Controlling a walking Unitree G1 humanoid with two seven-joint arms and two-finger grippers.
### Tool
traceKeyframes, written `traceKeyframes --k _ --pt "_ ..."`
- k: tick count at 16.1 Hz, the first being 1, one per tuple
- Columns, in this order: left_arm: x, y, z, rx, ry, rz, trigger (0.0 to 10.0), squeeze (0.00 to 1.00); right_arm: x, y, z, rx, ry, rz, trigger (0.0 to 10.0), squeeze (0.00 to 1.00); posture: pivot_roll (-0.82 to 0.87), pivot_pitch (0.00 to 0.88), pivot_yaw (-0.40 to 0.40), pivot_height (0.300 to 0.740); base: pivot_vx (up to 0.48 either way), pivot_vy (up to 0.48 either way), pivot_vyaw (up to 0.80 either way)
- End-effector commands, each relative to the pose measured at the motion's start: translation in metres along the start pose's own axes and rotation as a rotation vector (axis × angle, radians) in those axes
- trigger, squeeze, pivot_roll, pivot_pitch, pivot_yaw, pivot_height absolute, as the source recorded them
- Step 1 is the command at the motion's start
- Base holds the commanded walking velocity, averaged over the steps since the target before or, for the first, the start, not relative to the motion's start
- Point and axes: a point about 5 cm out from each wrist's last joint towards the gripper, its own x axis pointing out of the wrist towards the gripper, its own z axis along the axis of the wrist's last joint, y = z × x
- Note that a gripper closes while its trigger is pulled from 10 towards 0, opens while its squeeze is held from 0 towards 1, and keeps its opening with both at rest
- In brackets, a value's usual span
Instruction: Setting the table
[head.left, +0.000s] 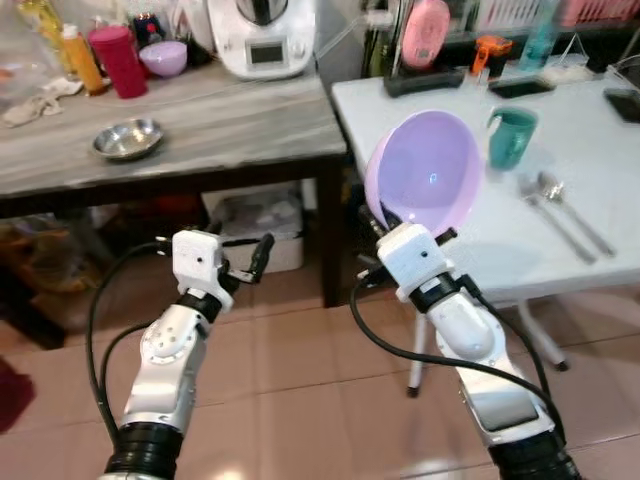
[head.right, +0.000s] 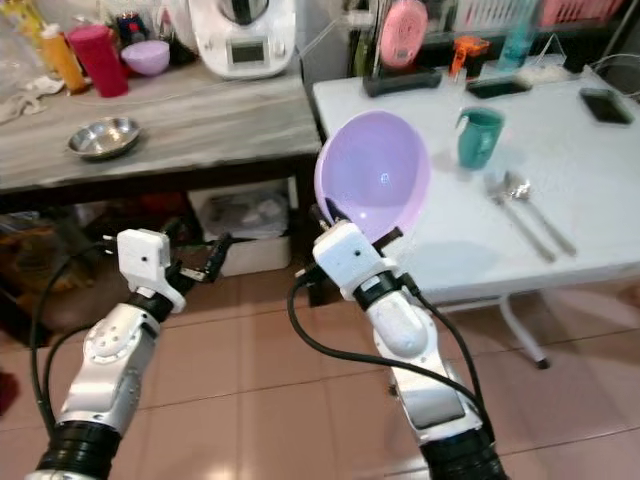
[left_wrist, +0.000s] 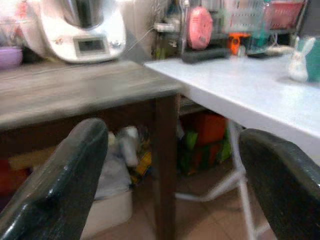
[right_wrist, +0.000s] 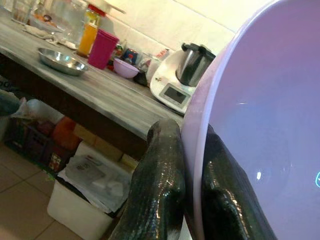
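1. Right wrist view puts the right gripper (right_wrist: 192, 187) at the rim of the lilac bowl (right_wrist: 260, 125): its two black fingers (right_wrist: 157, 185) are pinched tight on the rim, one against the outside wall and one inside.
2. Held by the rim alone, the bowl stands nearly on edge above the wrist, its hollow facing the robot's head. My guess is that this grip leaves the bowl's base free to be set down flat.
3. From the eye views, the bowl (head.left: 425, 168) is in the air at the near left corner of the white table (head.left: 590, 140), not resting on it.
4. A teal mug (head.left: 512, 136) already stands on that table, with a fork and spoon (head.left: 560, 210) lying side by side just to its right, near the front edge. The bare stretch before the mug looks like the natural place for the bowl, so the setting seems partly done.
5. The left gripper (head.left: 245, 262) hangs a little above table height, idle; its fingers (left_wrist: 60, 185) are spread wide with nothing between them.
6. To the left stands a grey wooden table (head.left: 200, 130) carrying a steel dish (head.left: 127, 139), a pink cup (head.left: 118, 60), a second small lilac bowl (head.left: 164, 57) and a white kitchen machine (head.left: 262, 35).
7. Underfoot is a tiled floor (head.left: 300, 400), glossy and pinkish; a white bin (head.left: 262, 225) sits under the wooden table.
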Motion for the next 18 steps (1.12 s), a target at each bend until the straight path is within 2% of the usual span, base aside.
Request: traceKeyframes --k 1,4,13,15,18 --pt "0.0016 -0.0002 0.0018 0.023 -0.002 -0.011 10.0 0.00 0.0009 -0.0022 0.0049 -0.003 -0.023 -0.011 10.0 0.00 -0.21 0.061 0.072 0.740 0.000 0.446 0.68" --pt "0.0025 -0.0016 0.0015 0.022 -0.001 -0.018 10.0 0.00 0.0002 -0.0022 0.0041 -0.002 -0.021 -0.014 10.0 0.00 -0.21 0.059 0.078 0.740 0.000 0.450 0.58" --pt "0.0043 -0.0032 0.0007 0.026 -0.001 -0.021 10.0 0.00 0.0000 -0.0026 0.0034 0.005 -0.022 -0.011 10.0 0.00 -0.21 0.054 0.075 0.740 0.000 0.449 0.00" --pt "0.0042 -0.0033 0.0031 0.050 -0.024 -0.010 10.0 0.00 0.0000 -0.0039 0.0027 0.004 -0.020 -0.014 10.0 0.00 -0.21 0.050 0.072 0.740 0.000 0.000 0.00" --pt "0.0017 -0.0029 0.0002 0.015 0.002 -0.019 10.0 0.00 -0.0013 -0.0020 0.0034 0.003 -0.024 -0.006 10.0 0.00 -0.22 0.051 0.071 0.740 0.000 0.000 0.00"
